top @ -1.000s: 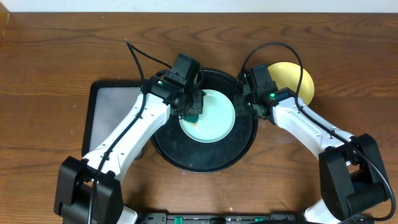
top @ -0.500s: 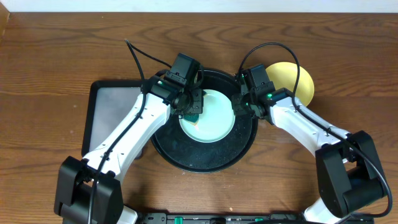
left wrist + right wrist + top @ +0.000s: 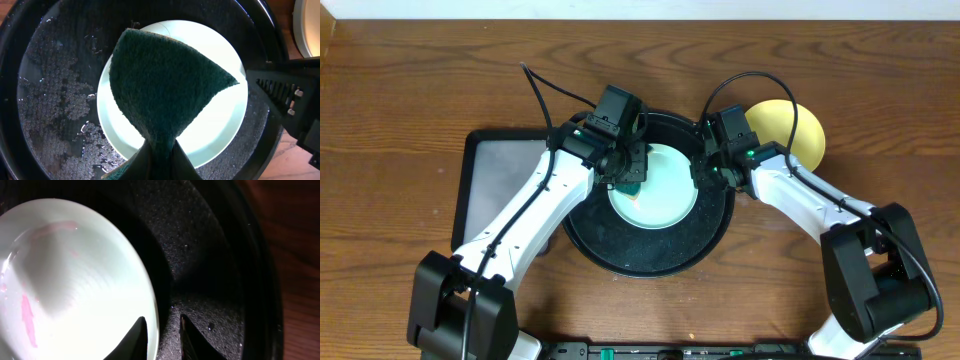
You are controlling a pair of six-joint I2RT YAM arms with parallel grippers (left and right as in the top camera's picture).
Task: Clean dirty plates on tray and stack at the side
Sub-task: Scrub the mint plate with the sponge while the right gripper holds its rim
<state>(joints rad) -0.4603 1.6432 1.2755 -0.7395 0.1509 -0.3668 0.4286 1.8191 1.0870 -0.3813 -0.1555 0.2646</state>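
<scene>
Left gripper (image 3: 628,172) clamps a green sponge (image 3: 165,85) over the mint plate (image 3: 665,202) in the tray (image 3: 640,250) — right gripper (image 3: 161,332) straddles the plate's right rim, fingers slightly apart.

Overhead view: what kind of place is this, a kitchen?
Probably a robot lab bench, not a kitchen: a wooden table, a left arm and right arm, and a black tray holding a plate.

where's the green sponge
Overhead view: the dark green scouring pad, in the left gripper, is over the pale mint plate, left side, inside the round black tray.
</scene>
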